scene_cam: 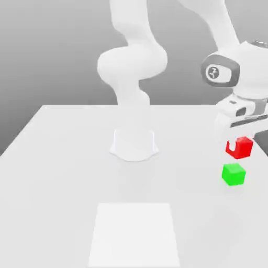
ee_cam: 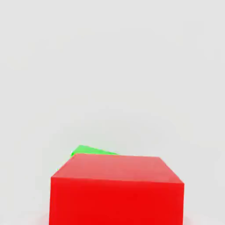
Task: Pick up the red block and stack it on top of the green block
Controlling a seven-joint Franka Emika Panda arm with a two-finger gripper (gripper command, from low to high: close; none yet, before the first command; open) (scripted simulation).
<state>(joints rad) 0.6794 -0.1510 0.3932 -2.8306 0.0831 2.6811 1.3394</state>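
Tool (scene_cam: pixel 239 137) clamped on the red block (scene_cam: pixel 240 147), carrying it clear of the tabletop (scene_cam: pixel 63 157). Block hangs from the fingertips at the exterior view's right edge, lifted, nothing under it but air.

Step in hand, as judged: transport and line-up over the green block (scene_cam: pixel 233 174). To do it well: bring the red block square above the green one before any descent, match the faces so the edges run parallel, then lower slowly until the two meet and only then let go. Red is the same size as green, so a small offset means overhang and a likely topple.

Green block sits on the tabletop just below the held red block in the exterior view, a clear gap between them. Hand view: red block (ee_cam: pixel 117 193) close in front, with a sliver of green block (ee_cam: pixel 90 151) peeking past its far edge, so alignment looks near but not yet centred.
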